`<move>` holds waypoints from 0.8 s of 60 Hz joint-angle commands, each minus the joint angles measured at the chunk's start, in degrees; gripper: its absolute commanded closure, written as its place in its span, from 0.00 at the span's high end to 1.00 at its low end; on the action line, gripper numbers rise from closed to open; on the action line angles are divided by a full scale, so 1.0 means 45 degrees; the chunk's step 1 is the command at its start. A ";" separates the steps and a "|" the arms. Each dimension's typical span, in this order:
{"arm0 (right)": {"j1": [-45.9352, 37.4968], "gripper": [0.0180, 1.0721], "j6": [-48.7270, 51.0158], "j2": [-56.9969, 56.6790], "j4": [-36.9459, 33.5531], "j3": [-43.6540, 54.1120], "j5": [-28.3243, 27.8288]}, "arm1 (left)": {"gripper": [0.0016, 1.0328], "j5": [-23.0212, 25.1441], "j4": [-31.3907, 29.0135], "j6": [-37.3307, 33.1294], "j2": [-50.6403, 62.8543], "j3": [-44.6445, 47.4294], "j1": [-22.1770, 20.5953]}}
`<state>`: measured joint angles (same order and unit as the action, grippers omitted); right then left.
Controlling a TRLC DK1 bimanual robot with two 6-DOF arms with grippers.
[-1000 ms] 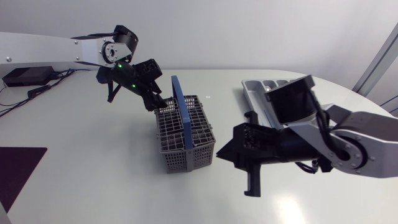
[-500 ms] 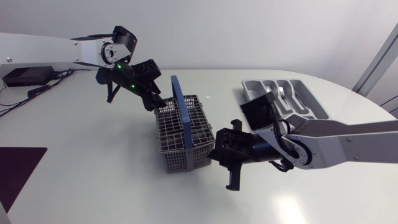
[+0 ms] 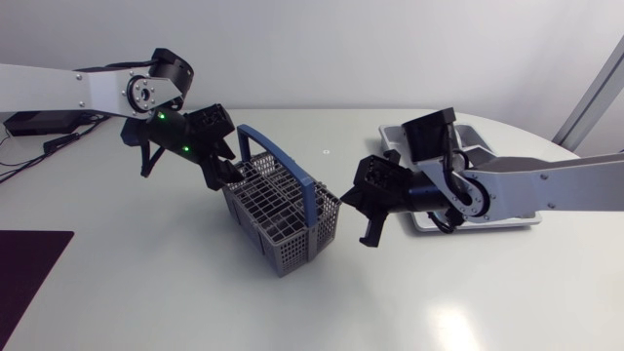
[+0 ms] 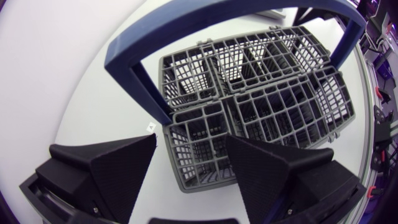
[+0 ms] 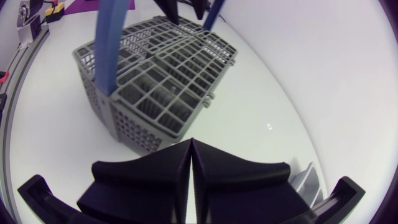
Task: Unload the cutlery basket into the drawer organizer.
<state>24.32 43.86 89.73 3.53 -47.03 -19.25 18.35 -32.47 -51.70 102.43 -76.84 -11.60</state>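
Observation:
The grey wire cutlery basket (image 3: pixel 283 219) with its blue handle (image 3: pixel 283 161) stands turned diagonally in the middle of the table. I see no cutlery in its compartments (image 4: pixel 261 106). My left gripper (image 3: pixel 226 174) is at the basket's far left corner, open, its fingers (image 4: pixel 106 168) straddling the end compartment. My right gripper (image 3: pixel 370 232) hangs just right of the basket, shut and empty, fingertips pressed together (image 5: pixel 191 149). The grey drawer organizer (image 3: pixel 485 156) lies at the right, mostly hidden behind my right arm.
A bare white tabletop (image 3: pixel 146 273) runs in front of and to the left of the basket. The organizer's corner (image 5: pixel 311 180) shows beside my right gripper. A dark mat (image 3: pixel 24 268) lies at the table's left edge.
The basket has slid left and turned diagonally, and my left gripper went left with it. My right arm has swung back, from the table in front to the basket's right side.

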 commanded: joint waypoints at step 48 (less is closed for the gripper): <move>0.0710 0.05 -0.0410 -0.3085 -0.0804 0.2774 -0.0216 | 0.80 0.0180 -0.0500 -0.1362 -0.0673 0.1099 0.1639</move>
<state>26.24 43.70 75.44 0.21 -35.75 -19.90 18.83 -34.41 -55.77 95.92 -70.30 -4.64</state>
